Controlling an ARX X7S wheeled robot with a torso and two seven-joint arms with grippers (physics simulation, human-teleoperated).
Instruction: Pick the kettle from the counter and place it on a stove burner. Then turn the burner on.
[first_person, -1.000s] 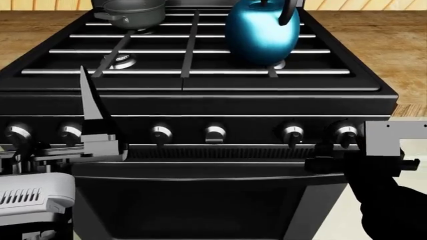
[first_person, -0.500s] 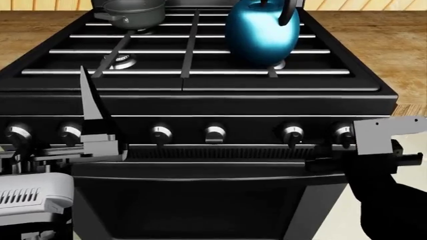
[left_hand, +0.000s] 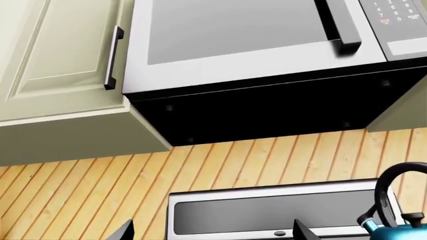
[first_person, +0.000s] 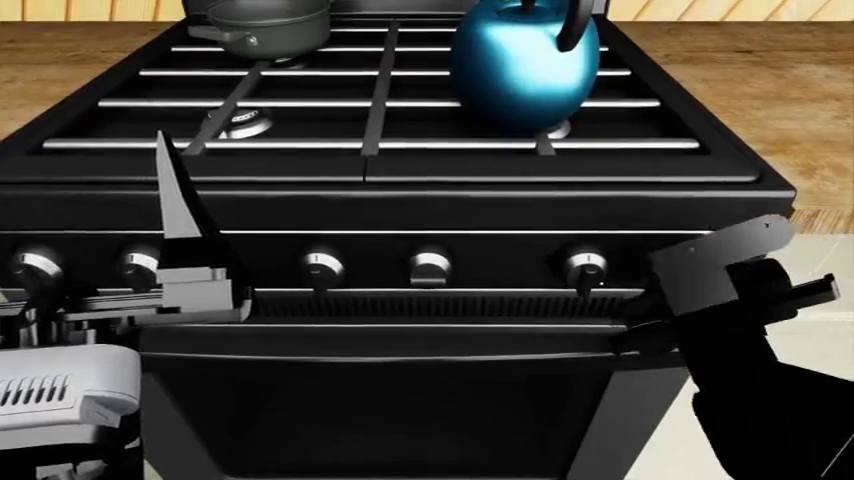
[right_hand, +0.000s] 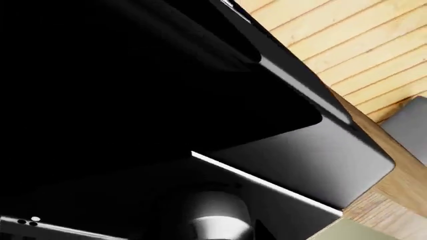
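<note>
One knob, small, stiff, probably slick: pinch its sides. Right tool at it, gap unclear; kettle already on burner.

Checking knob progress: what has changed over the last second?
The right gripper has rolled and shifted left along the control panel, now covering the rightmost knob. The kettle on its burner, the pot and the left gripper stayed put.

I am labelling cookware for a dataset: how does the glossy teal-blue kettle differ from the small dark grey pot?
The glossy teal-blue kettle is taller and rounder; the small dark grey pot is low and wide. The kettle sits right and nearer, the pot at the back left. Both rest on the black stove grate.
</note>
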